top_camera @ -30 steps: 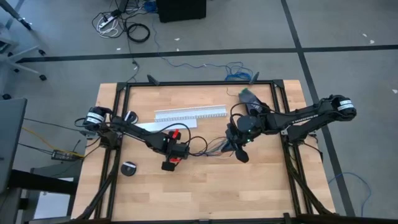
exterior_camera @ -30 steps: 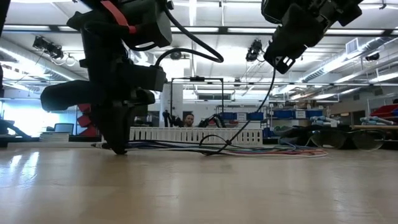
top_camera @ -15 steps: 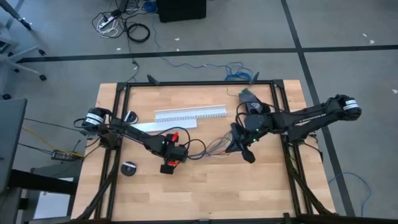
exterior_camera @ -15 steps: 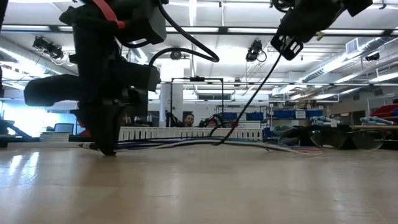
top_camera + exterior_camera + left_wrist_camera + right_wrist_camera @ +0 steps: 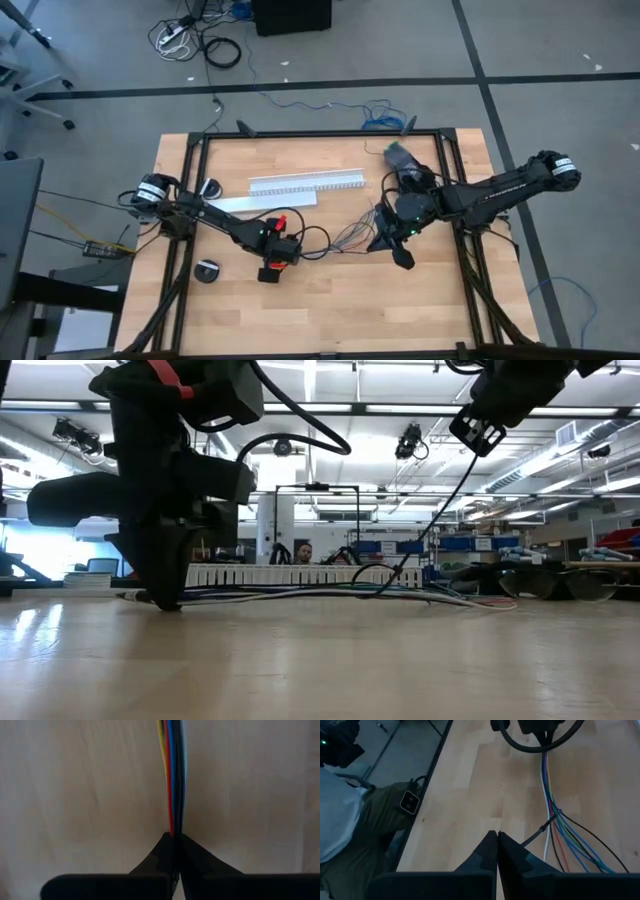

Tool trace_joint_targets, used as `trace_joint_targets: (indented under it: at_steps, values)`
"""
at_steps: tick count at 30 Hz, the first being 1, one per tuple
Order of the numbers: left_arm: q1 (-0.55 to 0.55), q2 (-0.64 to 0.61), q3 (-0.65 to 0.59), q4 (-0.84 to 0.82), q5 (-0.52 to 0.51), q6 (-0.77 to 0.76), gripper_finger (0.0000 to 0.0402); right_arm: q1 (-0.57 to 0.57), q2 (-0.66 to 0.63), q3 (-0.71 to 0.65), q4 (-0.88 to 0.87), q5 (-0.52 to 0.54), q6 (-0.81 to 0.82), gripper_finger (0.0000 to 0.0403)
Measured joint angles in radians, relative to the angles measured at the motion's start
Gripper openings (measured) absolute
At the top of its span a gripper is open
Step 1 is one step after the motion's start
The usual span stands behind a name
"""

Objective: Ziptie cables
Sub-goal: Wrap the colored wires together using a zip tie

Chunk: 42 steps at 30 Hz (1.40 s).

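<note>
Left claw (image 5: 174, 851) clamped shut on cables (image 5: 172, 775) mid-frame, right claw (image 5: 478, 432) upper right shut on ziptie (image 5: 432, 515): pull tail steadily, keep bundle pinned to desk (image 5: 330, 300).

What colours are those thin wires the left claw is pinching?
The cables are yellow, red, blue, black and pale grey, clearest in the left wrist view.

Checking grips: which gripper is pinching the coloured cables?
The left gripper, down at the table, is shut on the cables. The right gripper, raised above them, holds the thin black ziptie.
</note>
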State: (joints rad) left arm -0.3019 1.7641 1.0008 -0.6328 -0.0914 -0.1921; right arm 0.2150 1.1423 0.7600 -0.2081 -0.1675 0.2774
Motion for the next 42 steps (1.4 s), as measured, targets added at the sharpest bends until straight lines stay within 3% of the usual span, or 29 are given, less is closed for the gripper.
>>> trace_joint_targets:
  at_steps: [6, 17, 24, 30, 35, 39, 42]
  values:
    - [-0.005, 0.001, 0.000, 0.010, -0.047, -0.054, 0.0032, 0.001, 0.000, 0.000, 0.000, 0.004, 0.010, 0.0000]
    - [-0.048, 0.000, 0.001, 0.040, -0.133, 0.006, 0.0137, 0.000, 0.000, 0.000, 0.000, 0.002, 0.010, 0.0000]
    - [-0.077, -0.059, 0.066, 0.122, -0.121, 0.028, 0.0150, -0.002, 0.001, -0.001, -0.001, 0.001, 0.009, 0.0000]
    - [-0.105, -0.126, 0.091, 0.363, -0.147, 0.097, 0.0151, -0.002, 0.001, -0.001, 0.005, 0.014, 0.003, 0.0000]
    - [-0.134, -0.077, 0.092, 0.641, -0.344, 0.160, 0.0151, -0.002, 0.001, -0.001, 0.033, 0.017, -0.011, 0.0000]
    - [-0.147, -0.009, 0.092, 0.758, -0.547, 0.207, 0.0150, -0.003, 0.001, -0.001, 0.068, 0.019, -0.026, 0.0000]
    - [-0.146, 0.058, 0.091, 0.888, -0.601, 0.240, 0.0150, -0.004, 0.002, -0.001, 0.089, 0.038, -0.031, 0.0000]
